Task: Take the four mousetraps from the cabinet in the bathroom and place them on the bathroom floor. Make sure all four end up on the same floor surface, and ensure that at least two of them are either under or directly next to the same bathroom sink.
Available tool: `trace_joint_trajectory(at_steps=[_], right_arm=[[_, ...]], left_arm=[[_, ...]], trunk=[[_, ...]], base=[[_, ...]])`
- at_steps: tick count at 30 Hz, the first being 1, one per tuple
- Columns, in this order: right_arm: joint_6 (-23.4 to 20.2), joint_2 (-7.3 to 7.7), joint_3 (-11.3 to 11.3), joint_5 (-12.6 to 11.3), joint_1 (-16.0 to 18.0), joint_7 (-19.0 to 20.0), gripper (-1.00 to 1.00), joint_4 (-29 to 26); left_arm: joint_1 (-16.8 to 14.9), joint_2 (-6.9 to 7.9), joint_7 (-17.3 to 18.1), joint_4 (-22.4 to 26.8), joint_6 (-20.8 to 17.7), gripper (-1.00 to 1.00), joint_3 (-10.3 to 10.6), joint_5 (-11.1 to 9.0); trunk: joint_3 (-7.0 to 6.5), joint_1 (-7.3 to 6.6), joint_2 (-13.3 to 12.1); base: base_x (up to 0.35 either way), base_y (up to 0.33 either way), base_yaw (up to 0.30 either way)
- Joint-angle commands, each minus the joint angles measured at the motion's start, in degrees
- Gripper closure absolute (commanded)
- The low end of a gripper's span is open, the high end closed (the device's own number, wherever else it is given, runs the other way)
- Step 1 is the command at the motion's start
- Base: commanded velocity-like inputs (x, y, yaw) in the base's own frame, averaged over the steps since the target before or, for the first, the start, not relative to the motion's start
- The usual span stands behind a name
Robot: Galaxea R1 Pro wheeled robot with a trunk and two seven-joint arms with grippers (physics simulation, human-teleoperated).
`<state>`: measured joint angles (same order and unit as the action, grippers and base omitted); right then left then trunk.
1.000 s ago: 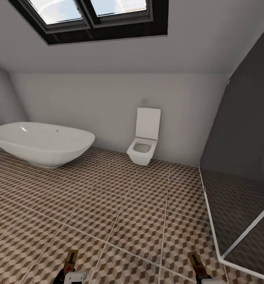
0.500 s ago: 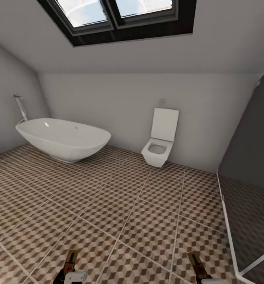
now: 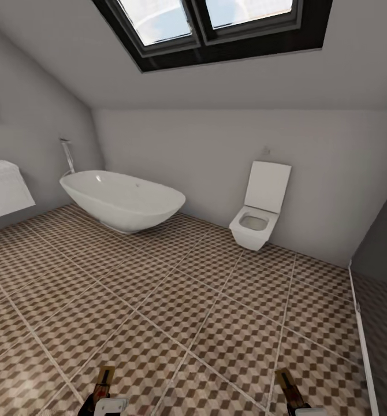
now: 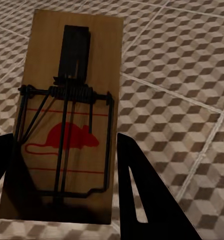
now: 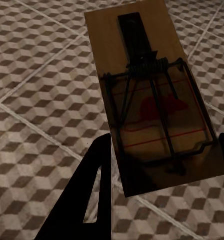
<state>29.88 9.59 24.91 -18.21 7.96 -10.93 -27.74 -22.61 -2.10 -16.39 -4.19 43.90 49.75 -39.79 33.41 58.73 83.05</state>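
Note:
Each of my grippers holds one mousetrap, a brown board with dark wire and a red mouse print. In the left wrist view the left gripper [image 4: 66,192] is shut on a mousetrap [image 4: 66,115] above the cube-patterned bathroom floor [image 4: 182,75]. My right gripper [image 5: 162,172] is shut on the other mousetrap [image 5: 152,90]. The head view has both traps [image 3: 105,377] [image 3: 285,382] poking up at its bottom edge over the bathroom floor [image 3: 176,294]. The white sink [image 3: 3,188] stands at the far left wall. The cabinet is out of view.
A white oval bathtub [image 3: 124,199] stands at the back left and a white square toilet [image 3: 258,214] against the far wall. A dark glass partition [image 3: 384,271] runs along the right. A skylight [image 3: 211,17] sits in the sloped ceiling.
The camera has turned left, so tub and toilet slid right in the picture and the sink came in at the left edge. Both grippers keep their traps.

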Motion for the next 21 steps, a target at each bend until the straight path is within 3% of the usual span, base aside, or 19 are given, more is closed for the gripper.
trace_joint_trajectory(at_steps=[1,21], right_arm=[[0.18,0.08,0.49,-0.42,0.04,-0.32,1.0,-0.06],[0.2,0.08,0.48,-0.42,0.04,-0.32,1.0,-0.04]], left_arm=[[-0.07,-0.09,-0.82,-0.2,0.07,1.0,0.35,0.54],[-0.07,-0.1,-0.83,-0.2,0.09,1.0,0.35,0.59]], trunk=[[0.01,0.0,0.03],[-0.77,0.0,0.03]], base=[[0.0,0.0,0.271],[0.0,0.0,0.271]])
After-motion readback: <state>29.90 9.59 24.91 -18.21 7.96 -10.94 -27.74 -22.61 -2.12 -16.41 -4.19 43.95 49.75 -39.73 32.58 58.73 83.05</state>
